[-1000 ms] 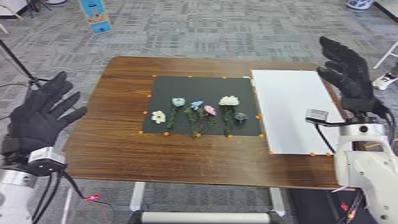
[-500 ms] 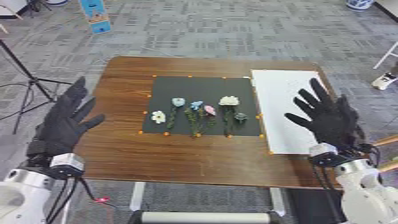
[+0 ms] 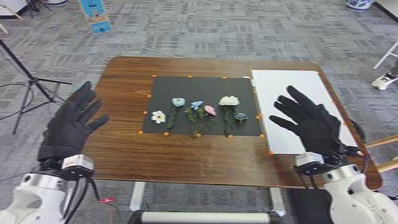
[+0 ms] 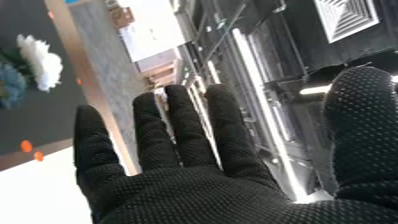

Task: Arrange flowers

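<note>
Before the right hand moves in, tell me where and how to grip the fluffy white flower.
Probably best: pinch the fluffy white flower just under its bloom, coming from above. It lies flat, stem towards the robot, with the pink flower and grey-blue flower close on either side.

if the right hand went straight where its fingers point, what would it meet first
Likely nothing: the right hand points over the white sheet toward the far table edge, apparently free, though its height is unclear.

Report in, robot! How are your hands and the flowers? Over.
Left hand open, empty. Right hand open, above white sheet. Flowers lying on dark sheet, nothing covering them.
</note>
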`<state>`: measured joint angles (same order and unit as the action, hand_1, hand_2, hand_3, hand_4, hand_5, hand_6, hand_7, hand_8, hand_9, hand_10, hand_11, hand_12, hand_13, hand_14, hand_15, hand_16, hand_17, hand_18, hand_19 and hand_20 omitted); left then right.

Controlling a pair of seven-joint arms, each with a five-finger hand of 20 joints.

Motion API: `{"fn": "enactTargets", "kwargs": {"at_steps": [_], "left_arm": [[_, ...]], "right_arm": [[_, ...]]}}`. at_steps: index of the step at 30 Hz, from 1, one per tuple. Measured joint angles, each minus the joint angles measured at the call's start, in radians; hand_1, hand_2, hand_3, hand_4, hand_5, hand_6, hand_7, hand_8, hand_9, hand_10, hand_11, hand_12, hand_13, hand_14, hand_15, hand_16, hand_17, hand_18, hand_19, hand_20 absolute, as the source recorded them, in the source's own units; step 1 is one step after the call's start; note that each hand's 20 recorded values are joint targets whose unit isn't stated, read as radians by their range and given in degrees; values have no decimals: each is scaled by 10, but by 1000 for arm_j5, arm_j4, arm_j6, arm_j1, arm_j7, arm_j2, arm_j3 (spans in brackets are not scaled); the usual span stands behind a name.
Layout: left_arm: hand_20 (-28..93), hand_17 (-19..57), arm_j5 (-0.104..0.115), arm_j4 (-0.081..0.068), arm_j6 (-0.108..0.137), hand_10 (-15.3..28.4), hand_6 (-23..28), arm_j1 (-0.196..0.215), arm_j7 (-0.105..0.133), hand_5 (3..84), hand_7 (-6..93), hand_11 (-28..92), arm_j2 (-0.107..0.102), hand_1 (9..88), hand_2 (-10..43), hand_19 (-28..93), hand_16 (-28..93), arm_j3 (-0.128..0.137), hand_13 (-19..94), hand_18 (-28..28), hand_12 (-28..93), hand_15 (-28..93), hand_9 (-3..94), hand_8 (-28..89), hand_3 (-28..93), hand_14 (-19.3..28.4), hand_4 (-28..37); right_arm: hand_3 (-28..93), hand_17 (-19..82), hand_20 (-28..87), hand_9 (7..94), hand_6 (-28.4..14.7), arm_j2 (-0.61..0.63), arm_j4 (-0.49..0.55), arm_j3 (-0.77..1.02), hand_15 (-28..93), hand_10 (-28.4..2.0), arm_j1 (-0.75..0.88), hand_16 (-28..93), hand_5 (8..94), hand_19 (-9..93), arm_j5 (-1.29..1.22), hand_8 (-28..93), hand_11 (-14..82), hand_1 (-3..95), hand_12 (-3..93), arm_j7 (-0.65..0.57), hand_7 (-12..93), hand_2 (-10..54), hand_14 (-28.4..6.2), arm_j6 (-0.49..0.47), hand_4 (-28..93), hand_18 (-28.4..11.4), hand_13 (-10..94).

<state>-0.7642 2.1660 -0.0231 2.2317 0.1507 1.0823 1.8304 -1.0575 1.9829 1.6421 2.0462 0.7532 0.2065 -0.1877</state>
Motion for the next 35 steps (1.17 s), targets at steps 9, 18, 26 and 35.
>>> {"fn": "enactTargets", "kwargs": {"at_steps": [9, 18, 26, 35], "left_arm": [[49, -135, 13, -9, -56, 75, 3, -7, -70, 194, 145, 38, 11, 252, -94, 374, 99, 16, 126, 232, 222, 9, 151, -80, 626, 118, -283], [67, -129, 16, -5, 1, 79, 8, -3, -28, 209, 155, 71, 11, 247, -95, 378, 92, -14, 137, 219, 211, 43, 163, -85, 642, 112, -283], [73, -122, 24, -1, 5, 84, 9, -4, -29, 224, 164, 91, 15, 245, -95, 382, 82, -2, 150, 215, 195, 71, 174, -90, 650, 117, -283], [78, -123, 27, -11, 18, 86, 9, -14, -25, 226, 163, 100, 12, 239, -95, 383, 73, -27, 152, 215, 186, 81, 178, -91, 658, 117, -283]], "right_arm": [[793, -37, 117, 295, -35, -26, 0, -16, -24, -133, 4, 391, 292, 367, 82, -57, 14, 134, 204, 21, 52, -32, -115, 23, -234, -232, 202], [799, -26, 129, 320, -36, -39, -16, -34, 23, -136, -8, 368, 318, 369, -60, -60, 21, 131, 212, -8, 61, -29, -117, -3, -233, -231, 215], [803, -26, 131, 330, -34, -54, -40, -44, 30, -132, -32, 356, 324, 362, -196, -62, 24, 134, 211, -20, 65, -31, -116, -57, -232, -229, 216], [808, -18, 138, 337, -32, -42, -34, -38, 46, -132, -30, 352, 333, 365, -130, -63, 27, 140, 213, -16, 74, -35, -119, -34, -232, -227, 227]]}}
